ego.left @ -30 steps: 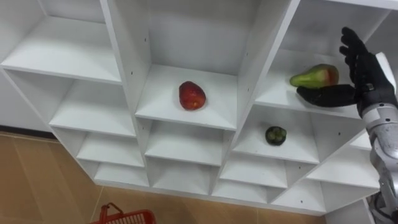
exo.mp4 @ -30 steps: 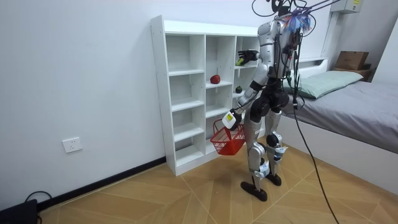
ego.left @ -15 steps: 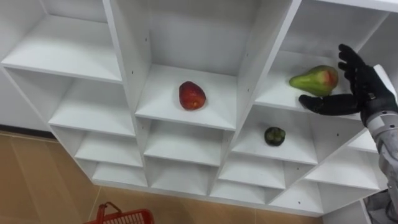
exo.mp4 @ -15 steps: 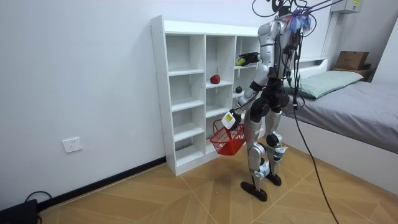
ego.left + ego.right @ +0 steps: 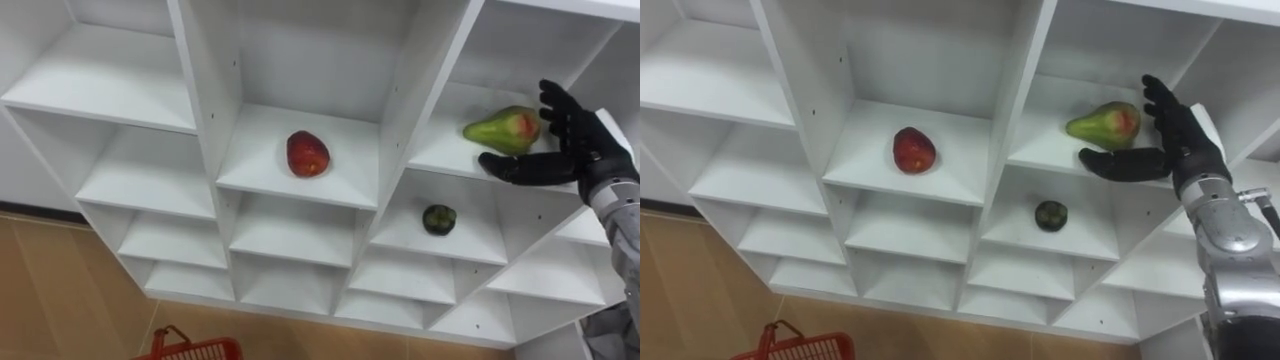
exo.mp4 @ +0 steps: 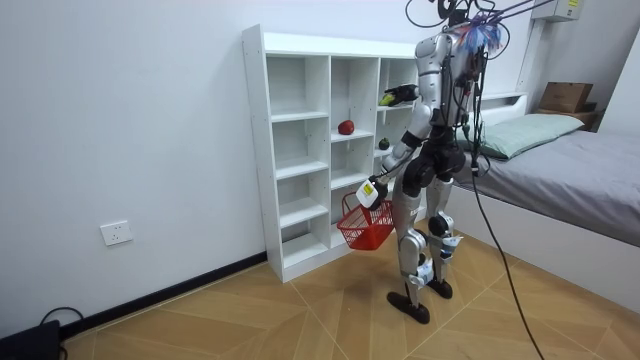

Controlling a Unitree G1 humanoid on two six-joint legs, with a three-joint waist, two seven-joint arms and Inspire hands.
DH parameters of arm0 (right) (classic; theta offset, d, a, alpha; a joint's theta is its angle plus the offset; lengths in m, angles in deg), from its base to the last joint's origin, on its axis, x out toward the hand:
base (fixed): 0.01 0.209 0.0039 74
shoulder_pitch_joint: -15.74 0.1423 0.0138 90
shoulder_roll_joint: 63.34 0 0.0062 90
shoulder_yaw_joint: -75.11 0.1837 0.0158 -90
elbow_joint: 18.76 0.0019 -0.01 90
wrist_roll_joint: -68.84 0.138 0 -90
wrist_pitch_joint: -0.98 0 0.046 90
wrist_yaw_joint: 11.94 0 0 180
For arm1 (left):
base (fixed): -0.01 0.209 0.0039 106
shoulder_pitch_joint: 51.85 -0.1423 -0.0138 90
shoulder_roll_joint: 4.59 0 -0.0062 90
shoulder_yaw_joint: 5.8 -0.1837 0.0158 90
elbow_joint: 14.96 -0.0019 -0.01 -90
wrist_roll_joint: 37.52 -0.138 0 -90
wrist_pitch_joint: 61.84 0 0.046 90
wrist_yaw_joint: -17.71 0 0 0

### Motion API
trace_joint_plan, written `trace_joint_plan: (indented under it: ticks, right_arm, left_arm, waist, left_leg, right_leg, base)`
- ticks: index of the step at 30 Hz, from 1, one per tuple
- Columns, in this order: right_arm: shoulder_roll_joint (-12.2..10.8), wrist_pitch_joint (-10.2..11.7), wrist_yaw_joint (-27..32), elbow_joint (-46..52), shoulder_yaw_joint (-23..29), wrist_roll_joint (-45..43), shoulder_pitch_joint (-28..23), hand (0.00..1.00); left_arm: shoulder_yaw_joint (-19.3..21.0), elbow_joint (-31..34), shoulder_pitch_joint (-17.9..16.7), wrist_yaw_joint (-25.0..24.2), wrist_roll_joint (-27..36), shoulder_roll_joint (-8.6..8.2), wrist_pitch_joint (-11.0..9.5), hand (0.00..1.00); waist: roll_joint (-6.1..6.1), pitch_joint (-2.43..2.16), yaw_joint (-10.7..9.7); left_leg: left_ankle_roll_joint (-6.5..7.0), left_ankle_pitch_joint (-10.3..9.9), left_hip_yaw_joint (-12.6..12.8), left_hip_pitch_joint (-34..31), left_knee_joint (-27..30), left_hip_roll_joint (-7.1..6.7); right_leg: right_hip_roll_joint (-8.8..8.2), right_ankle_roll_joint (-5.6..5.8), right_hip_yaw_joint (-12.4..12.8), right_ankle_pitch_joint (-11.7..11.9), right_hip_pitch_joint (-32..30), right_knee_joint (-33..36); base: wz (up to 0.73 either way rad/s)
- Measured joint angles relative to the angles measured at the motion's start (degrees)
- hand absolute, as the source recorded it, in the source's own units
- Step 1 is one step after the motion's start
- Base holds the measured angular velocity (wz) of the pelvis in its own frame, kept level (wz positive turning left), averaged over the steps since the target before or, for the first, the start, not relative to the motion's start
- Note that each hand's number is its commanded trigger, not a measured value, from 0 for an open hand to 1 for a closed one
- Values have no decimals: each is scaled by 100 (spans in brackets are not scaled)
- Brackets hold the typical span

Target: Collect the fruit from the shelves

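1. Right hand [image 5: 575,150] is opened wide at the pear [image 5: 502,130] in the left eye view. Its fingers are spread just beside the fat end, its thumb reaches out underneath along the shelf's front edge, and nothing is clamped yet. The pear lies on its side in an upper right compartment of the white closet [image 5: 195,90]. A red fruit [image 5: 307,153] sits in the middle compartment, and a small dark green fruit [image 5: 438,218] rests one shelf below the pear. The rim of a red basket [image 5: 195,349] pokes in at the bottom edge.

2. From the room view, the robot stands close up to the closet with its right arm raised to that shelf. Its left hand [image 6: 376,186] is low at its side, closed on the basket's handle so the basket hangs by its thigh. A bed [image 6: 580,160] stands behind it.

3. The right eye view shows the same cupped pose, with the pear between the fingers and thumb. I cannot tell whether the fingers actually touch the skin. To my eye the pear is light, firm and smooth, so it will roll easily and bruise if squeezed hard. I would take it round the broad belly, fingers over and thumb under, and not by the narrow neck.
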Motion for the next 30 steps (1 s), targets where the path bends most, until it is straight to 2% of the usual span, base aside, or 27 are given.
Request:
trace_joint_plan:
  ticks: [7, 19, 24, 25, 26, 27, 28, 29, 30]
  right_arm:
    - [0, 0, -83, -52, -1, -94, 0, 0]
    - [8, 25, -142, 159, -66, -1032, 129, 0]
    - [141, 67, -141, 312, -242, -1292, 130, 0]
    - [142, 68, -138, 312, -250, -1293, 130, 3]
    - [142, 69, -136, 314, -277, -1294, 131, 35]
    - [142, 71, -136, 314, -288, -1301, 131, 53]
    - [146, 71, -135, 313, -299, -1303, 131, 83]
    - [172, 72, -134, 313, -352, -1303, 132, 100]
    - [225, 73, -129, 313, -432, -1302, 133, 100]
  left_arm:
    - [-12, -1, 5, -13, 11, 7, 0, 100]
    - [-40, -1, 18, -192, -32, 69, -12, 100]
    - [-131, 1, 35, -175, -37, 121, -18, 100]
    - [-141, 1, 38, -172, -37, 130, -18, 100]
    - [-159, 1, 44, -170, -37, 144, -18, 100]
    - [-204, 1, 54, -170, -37, 167, -18, 100]
    - [-230, 1, 60, -173, -37, 181, -18, 100]
    - [-240, 1, 67, -182, -37, 192, -18, 100]
    - [-244, 1, 72, -186, -37, 201, -18, 100]
  waist:
    - [-5, 4, -8]
    - [-10, 0, -2]
    - [-5, 2, -3]
    - [-5, 2, -2]
    - [-4, 2, 0]
    - [-3, 1, 1]
    - [-4, 1, 2]
    - [-4, 1, 2]
    - [-5, 0, 2]
  left_leg:
    - [0, 0, -81, 2, 33, -9]
    - [0, -1, -81, -7, 53, -9]
    - [0, -1, -81, -5, 50, -8]
    - [-1, -1, -81, -5, 50, -7]
    - [-1, -1, -81, -17, 47, -6]
    - [-1, -1, -82, -18, 47, -6]
    - [-1, -1, -82, -18, 46, -6]
    - [-1, -1, -82, -18, 46, -6]
    - [0, -1, -82, -17, 46, -6]
  right_leg:
    - [-7, 0, -34, 0, 56, -28]
    - [0, -1, -34, 0, 55, -25]
    - [1, -1, -40, 0, 58, -22]
    - [1, -1, -39, 0, 59, -21]
    - [2, -1, -40, 0, 67, -17]
    - [2, -1, -39, 0, 71, -17]
    - [2, -1, -44, 0, 71, -17]
    - [2, -1, -51, 0, 72, -17]
    - [1, -1, -54, 0, 74, -17]
  base:
    - [4]
    - [0]
    - [0]
    - [0]
    - [0]
    - [0]
    - [0]
    - [0]
    - [0]
